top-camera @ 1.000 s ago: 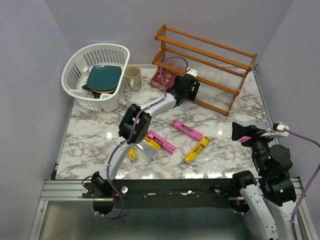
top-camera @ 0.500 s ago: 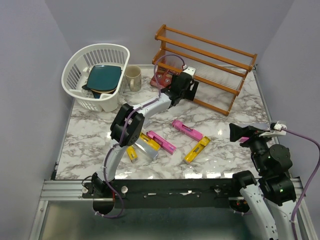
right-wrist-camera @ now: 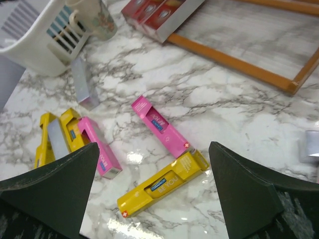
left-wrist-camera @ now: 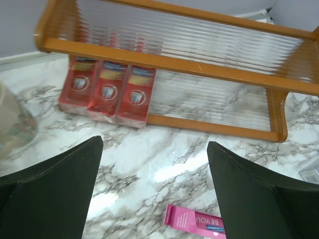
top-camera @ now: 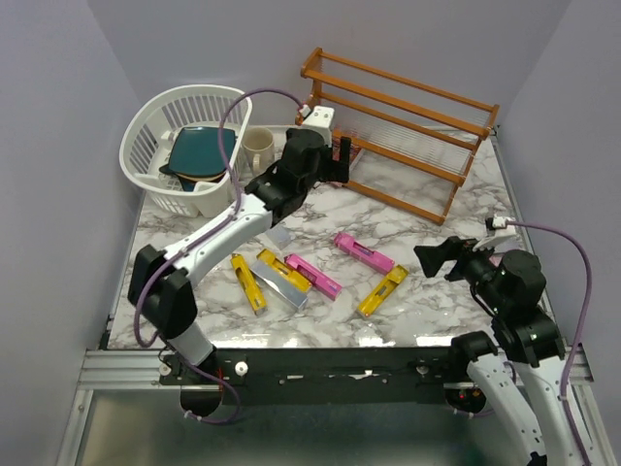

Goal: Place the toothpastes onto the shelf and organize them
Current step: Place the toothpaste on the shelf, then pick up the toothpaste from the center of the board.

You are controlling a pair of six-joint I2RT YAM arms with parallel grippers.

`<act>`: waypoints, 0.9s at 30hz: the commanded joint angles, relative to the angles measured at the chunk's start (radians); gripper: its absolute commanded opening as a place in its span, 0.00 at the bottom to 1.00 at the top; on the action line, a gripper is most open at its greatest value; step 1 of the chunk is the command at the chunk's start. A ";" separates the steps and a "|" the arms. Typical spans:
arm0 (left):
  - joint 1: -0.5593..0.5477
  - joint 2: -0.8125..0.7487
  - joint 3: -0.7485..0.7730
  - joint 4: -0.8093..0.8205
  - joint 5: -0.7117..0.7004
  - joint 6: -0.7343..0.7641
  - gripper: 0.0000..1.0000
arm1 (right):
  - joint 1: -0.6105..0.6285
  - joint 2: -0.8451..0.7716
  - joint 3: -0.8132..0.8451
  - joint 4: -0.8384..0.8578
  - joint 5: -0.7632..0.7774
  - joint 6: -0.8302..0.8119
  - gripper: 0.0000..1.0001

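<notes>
The marbled worktop (top-camera: 320, 320) carries the shelf (left-wrist-camera: 174, 65) at its far edge. It is a reddish-brown wooden rack of three stepped tiers with slatted floors, and its right end is cut off in the left wrist view. A white plastic basket (top-camera: 146, 126) holding a teal plate (top-camera: 202, 150) stands far left. The left gripper (left-wrist-camera: 154, 144) hangs before the shelf's left end and the right gripper (right-wrist-camera: 154, 147) hangs over the worktop's right part, each with fingers spread wide and nothing between them. A beige mug (top-camera: 258, 150) stands between basket and shelf. Three red toothpaste cartons (left-wrist-camera: 107, 92) lie side by side, touching, at the left end of the lowest tier. Loose on the worktop lie a pink carton (right-wrist-camera: 159, 127), a yellow carton (right-wrist-camera: 158, 188) just beside its near end, a second pink carton (right-wrist-camera: 97, 147), a silver-grey carton (top-camera: 283, 288) against yellow ones, and a lone silver carton (right-wrist-camera: 82, 82) nearer the basket. Most of the print is too small to read. A grey shape (right-wrist-camera: 311, 147) at the right wrist view's edge cannot be identified.
</notes>
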 commanded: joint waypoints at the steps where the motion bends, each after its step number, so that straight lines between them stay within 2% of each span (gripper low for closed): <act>1: 0.021 -0.193 -0.111 -0.158 -0.133 -0.028 0.99 | 0.008 0.132 -0.048 0.079 -0.253 0.003 1.00; 4: 0.033 -0.320 -0.184 -0.239 -0.190 -0.071 0.99 | 0.017 0.230 -0.100 0.163 -0.336 0.023 1.00; 6: 0.042 -0.387 -0.243 -0.285 -0.233 -0.092 0.99 | 0.037 0.268 -0.120 0.220 -0.340 0.029 1.00; 13: 0.065 -0.631 -0.342 -0.440 -0.291 -0.174 0.99 | 0.299 0.483 -0.123 0.331 -0.171 0.005 1.00; 18: 0.067 -0.727 -0.348 -0.546 -0.257 -0.168 0.99 | 0.408 0.653 -0.103 0.406 -0.102 -0.040 1.00; 23: 0.071 -0.835 -0.411 -0.546 -0.285 -0.094 0.99 | 0.543 0.771 -0.063 0.432 0.008 -0.107 0.98; 27: 0.079 -0.896 -0.513 -0.471 -0.306 -0.037 0.99 | 0.620 0.837 -0.053 0.482 0.077 -0.132 0.91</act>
